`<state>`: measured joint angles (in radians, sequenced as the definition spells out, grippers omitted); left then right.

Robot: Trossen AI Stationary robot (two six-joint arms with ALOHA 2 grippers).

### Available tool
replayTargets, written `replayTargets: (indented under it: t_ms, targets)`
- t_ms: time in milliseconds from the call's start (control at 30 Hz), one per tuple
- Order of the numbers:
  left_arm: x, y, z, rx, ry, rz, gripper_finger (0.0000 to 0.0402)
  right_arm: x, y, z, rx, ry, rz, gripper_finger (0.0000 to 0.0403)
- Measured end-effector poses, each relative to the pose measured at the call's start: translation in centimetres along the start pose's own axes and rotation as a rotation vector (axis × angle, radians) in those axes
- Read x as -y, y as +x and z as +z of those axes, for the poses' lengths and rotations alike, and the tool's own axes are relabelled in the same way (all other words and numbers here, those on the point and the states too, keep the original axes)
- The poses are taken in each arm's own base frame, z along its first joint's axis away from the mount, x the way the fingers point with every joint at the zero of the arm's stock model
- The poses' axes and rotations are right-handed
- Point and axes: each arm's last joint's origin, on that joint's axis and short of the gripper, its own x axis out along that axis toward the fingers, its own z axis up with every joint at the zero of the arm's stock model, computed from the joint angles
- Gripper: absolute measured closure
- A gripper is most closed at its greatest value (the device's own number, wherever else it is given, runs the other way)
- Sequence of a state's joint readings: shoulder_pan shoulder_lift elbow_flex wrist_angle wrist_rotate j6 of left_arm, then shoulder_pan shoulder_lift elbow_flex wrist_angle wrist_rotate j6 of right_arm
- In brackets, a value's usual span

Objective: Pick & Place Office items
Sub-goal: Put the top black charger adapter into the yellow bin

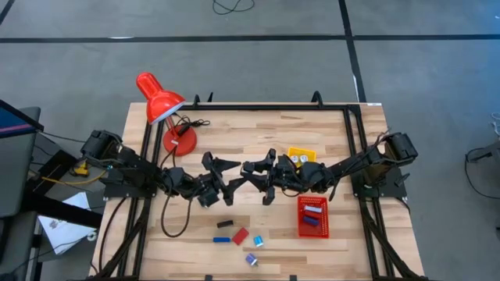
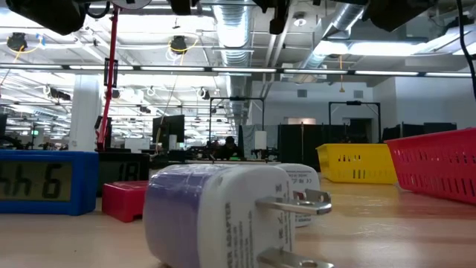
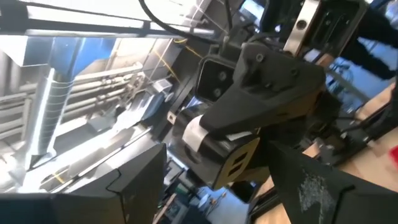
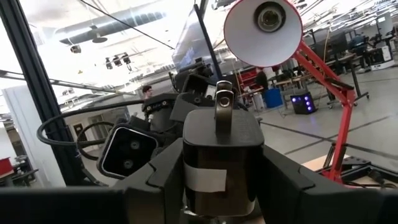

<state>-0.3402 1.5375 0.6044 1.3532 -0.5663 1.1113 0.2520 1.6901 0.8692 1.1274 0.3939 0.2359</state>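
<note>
While aloft, right hand [image 1: 255, 173] around adapter [image 4: 221, 146]

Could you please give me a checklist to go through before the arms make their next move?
1. Right pincer shut firmly on the black adapter: ok.
2. Left pincer open and empty: ok.
3. Both pincers lined up with each other: ok.
4. Red basket has free room: ok.
5. Red block lies on the table, clear of both arms: ok.
</note>
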Motion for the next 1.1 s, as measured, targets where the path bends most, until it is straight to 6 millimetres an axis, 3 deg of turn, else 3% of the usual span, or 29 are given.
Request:
replayTargets:
  t_ms: [300,1100]
  targets:
    - [-0.5,0.7,-1.1,-0.022,-0.042,0.014,0.0132,-0.2,0.2,0.2,0.006,0.004,0.004,0.0253]
    - [-0.5,0.8,-0.9,0.059,-0.077,-0.021,0.014,-0.2,0.2,0.0,-0.019,0.005,-0.003,0.0253]
